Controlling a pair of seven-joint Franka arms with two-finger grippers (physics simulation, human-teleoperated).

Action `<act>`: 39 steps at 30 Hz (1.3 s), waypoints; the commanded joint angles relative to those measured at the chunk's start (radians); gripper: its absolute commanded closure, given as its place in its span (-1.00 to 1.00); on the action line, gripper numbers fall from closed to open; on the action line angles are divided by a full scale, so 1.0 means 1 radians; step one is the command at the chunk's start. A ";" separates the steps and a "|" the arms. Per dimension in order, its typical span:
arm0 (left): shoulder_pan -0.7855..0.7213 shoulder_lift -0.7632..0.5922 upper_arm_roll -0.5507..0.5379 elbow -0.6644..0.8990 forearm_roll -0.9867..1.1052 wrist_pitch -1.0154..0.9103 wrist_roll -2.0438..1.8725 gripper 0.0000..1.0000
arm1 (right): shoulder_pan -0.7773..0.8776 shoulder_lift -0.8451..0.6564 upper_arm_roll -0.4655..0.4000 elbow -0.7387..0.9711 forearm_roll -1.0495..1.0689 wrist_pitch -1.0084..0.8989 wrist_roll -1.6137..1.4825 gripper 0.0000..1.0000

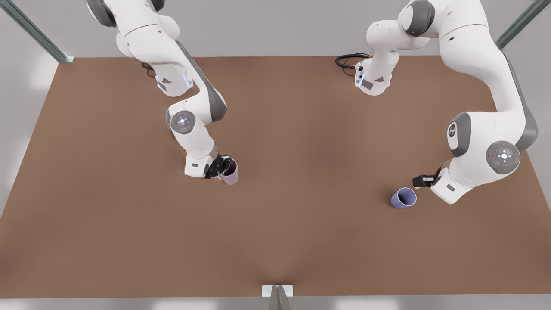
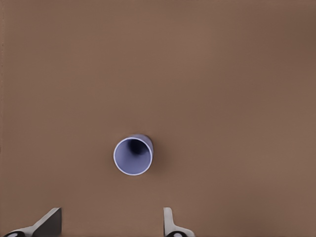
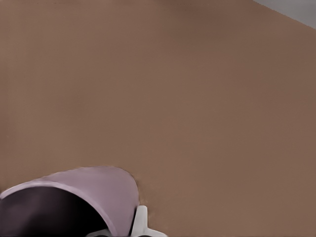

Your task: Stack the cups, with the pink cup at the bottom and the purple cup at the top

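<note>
1. Worktop: flat brown matte surface, spans most of the front view; grey surround at the edges.
2. Purple cup stands on the worktop at the front view's right, mouth up, free of any grip; also in the left wrist view, open mouth facing the camera.
3. Pink cup on the worktop left of centre in the front view, looks tilted; whether its base rests flat is unclear.
4. Black cable coiled at the worktop's far edge.
5. Cups well apart.
</note>
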 commanded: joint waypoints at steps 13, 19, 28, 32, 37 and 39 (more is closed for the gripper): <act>0.064 0.097 0.061 -0.349 -0.075 0.523 0.174 -1.00 | 0.333 0.713 -0.020 0.884 0.096 -0.219 1.174 0.57; 0.073 0.105 0.078 -0.402 -0.077 0.589 0.202 -1.00 | 0.338 0.742 -0.037 0.886 0.096 -0.207 1.174 0.55; 0.072 0.143 0.074 -0.428 -0.121 0.584 0.203 -0.84 | 0.342 0.733 -0.043 0.886 0.097 -0.224 1.161 -0.81; 0.070 0.154 0.069 -0.427 -0.121 0.584 0.203 0.02 | 0.344 0.733 -0.046 0.884 0.096 -0.222 1.160 -0.82; 0.066 0.163 0.067 -0.427 -0.123 0.586 0.188 0.45 | 0.345 0.722 -0.041 0.881 0.097 -0.225 1.160 -0.83; 0.063 0.160 0.069 -0.425 -0.123 0.583 0.186 0.52 | 0.347 0.666 -0.041 0.871 0.099 -0.282 1.158 -0.85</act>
